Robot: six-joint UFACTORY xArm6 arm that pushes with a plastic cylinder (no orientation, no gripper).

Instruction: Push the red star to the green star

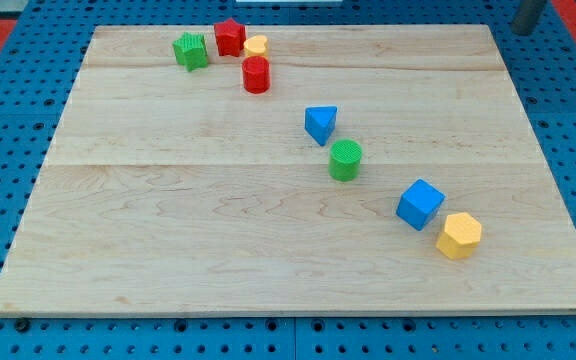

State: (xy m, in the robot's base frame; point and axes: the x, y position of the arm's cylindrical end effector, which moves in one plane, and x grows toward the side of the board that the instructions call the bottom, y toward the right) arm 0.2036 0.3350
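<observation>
The red star lies near the board's top edge, left of centre. The green star lies just to its left and slightly lower, with a small gap between them. A dark rod shows at the view's top right corner, beyond the board's edge. My tip is its lower end, far to the right of both stars and touching no block.
A small yellow block touches the red star's right side, with a red cylinder just below it. A blue triangle, green cylinder, blue cube and yellow hexagon run diagonally toward the bottom right. The wooden board sits on a blue pegboard.
</observation>
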